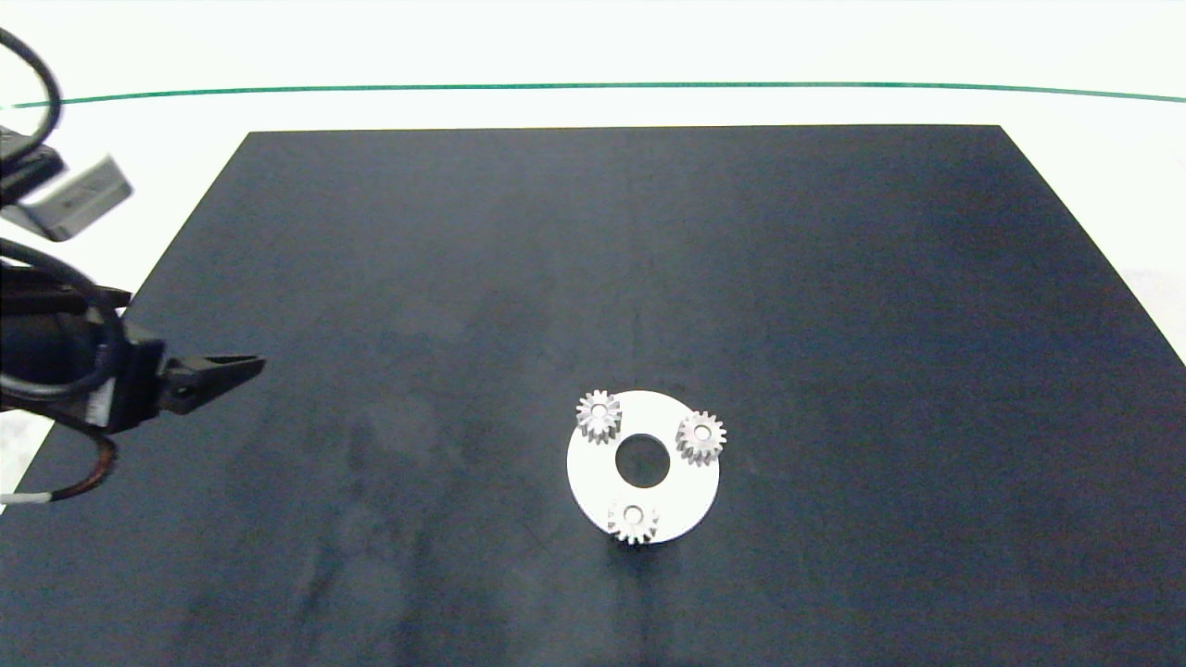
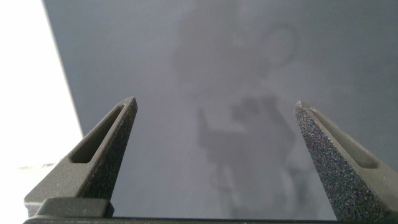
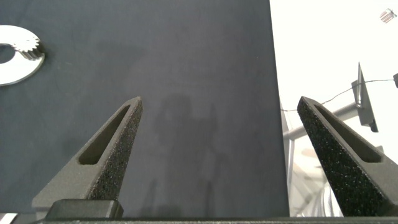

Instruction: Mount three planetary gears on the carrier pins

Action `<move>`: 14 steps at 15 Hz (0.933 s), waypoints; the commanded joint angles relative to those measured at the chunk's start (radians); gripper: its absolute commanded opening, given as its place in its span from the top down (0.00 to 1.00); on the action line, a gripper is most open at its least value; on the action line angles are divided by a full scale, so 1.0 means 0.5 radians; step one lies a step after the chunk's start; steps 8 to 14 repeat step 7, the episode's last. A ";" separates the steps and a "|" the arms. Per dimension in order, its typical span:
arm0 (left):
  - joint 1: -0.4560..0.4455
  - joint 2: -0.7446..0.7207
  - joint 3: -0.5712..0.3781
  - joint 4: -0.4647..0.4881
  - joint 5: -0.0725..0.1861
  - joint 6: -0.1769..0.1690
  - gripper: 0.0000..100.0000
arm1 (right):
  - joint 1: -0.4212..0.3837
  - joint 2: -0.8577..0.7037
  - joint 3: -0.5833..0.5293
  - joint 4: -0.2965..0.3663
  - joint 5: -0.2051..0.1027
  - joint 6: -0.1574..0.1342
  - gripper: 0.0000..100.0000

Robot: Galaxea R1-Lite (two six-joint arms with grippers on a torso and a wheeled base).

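The white carrier disc (image 1: 686,496) lies on the dark mat, a little right of the middle and toward the front. Three silver planetary gears sit on it in a triangle: one at the back left (image 1: 599,415), one at the right (image 1: 700,436), one at the front (image 1: 634,521). The carrier pins are hidden inside the gears' centre holes. My left gripper (image 1: 250,367) hovers at the mat's left side, far from the disc; the left wrist view shows it open (image 2: 216,107) and empty over bare mat. My right gripper (image 3: 219,102) is open and empty; the disc's edge (image 3: 15,68) with one gear (image 3: 25,46) shows in its view.
The dark mat (image 1: 834,278) covers most of the white table (image 1: 593,46). A green line (image 1: 593,86) runs across the table behind the mat. The right arm is out of the head view. The mat's edge (image 3: 277,124) runs between the right gripper's fingers.
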 commanded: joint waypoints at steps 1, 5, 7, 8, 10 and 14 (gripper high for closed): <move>0.237 -0.563 0.120 0.132 0.002 -0.112 0.00 | -0.109 0.089 -0.007 0.014 -0.003 -0.003 0.00; 0.240 -1.087 0.307 0.317 0.002 -0.256 0.00 | -0.254 -0.092 0.036 0.180 -0.003 -0.003 0.00; 0.264 -1.422 0.470 0.329 0.002 -0.259 0.00 | -0.300 -0.279 0.106 0.312 -0.003 -0.003 0.00; 0.264 -1.422 0.470 0.329 0.002 -0.259 0.00 | -0.300 -0.279 0.106 0.312 -0.003 -0.003 0.00; 0.264 -1.422 0.470 0.329 0.002 -0.259 0.00 | -0.300 -0.279 0.106 0.312 -0.003 -0.003 0.00; 0.264 -1.422 0.470 0.329 0.002 -0.259 0.00 | -0.300 -0.279 0.106 0.312 -0.003 -0.003 0.00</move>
